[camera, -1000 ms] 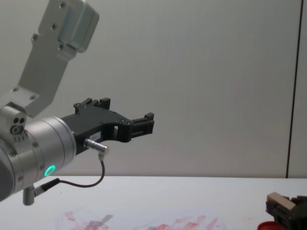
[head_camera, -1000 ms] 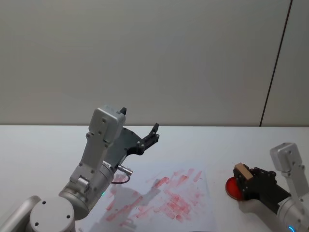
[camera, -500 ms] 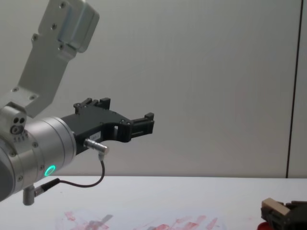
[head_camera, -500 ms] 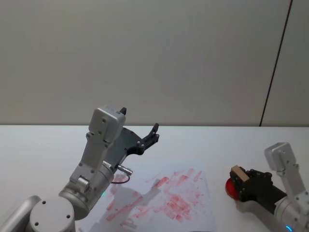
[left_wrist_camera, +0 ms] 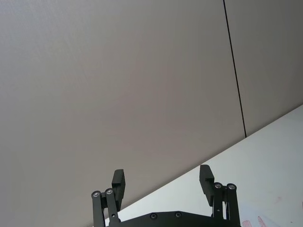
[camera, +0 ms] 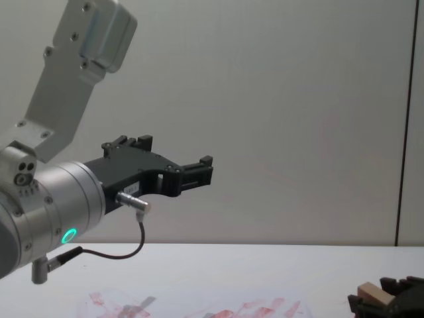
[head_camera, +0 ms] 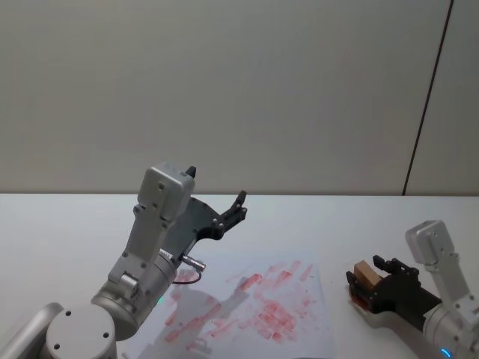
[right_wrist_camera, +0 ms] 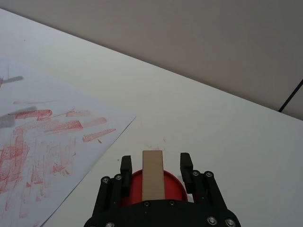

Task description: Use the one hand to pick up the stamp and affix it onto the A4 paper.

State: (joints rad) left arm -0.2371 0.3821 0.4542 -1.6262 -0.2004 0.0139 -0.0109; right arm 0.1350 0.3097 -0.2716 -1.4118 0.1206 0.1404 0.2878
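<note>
The stamp [right_wrist_camera: 152, 174], a pale tan wooden block, stands on the red ink pad [right_wrist_camera: 173, 187]. My right gripper [right_wrist_camera: 155, 165] is open around it, with a gap between each finger and the block. In the head view this gripper [head_camera: 366, 271] and the stamp [head_camera: 364, 274] sit low on the table just right of the A4 paper [head_camera: 254, 303], a white sheet smeared with red ink. The chest view shows the stamp [camera: 370, 290] at the lower right corner. My left gripper [left_wrist_camera: 162, 177] is open and empty, held high above the paper's left part [head_camera: 218, 193].
The white table [head_camera: 67, 224] runs back to a plain grey wall. The paper's near corner [right_wrist_camera: 47, 142] lies just beside the ink pad. A cable loops under the raised left wrist [camera: 126, 255].
My right gripper has moved left and lower with the stamp, toward the paper's edge. Its fingers now stand apart from the block. The left arm has not moved.
</note>
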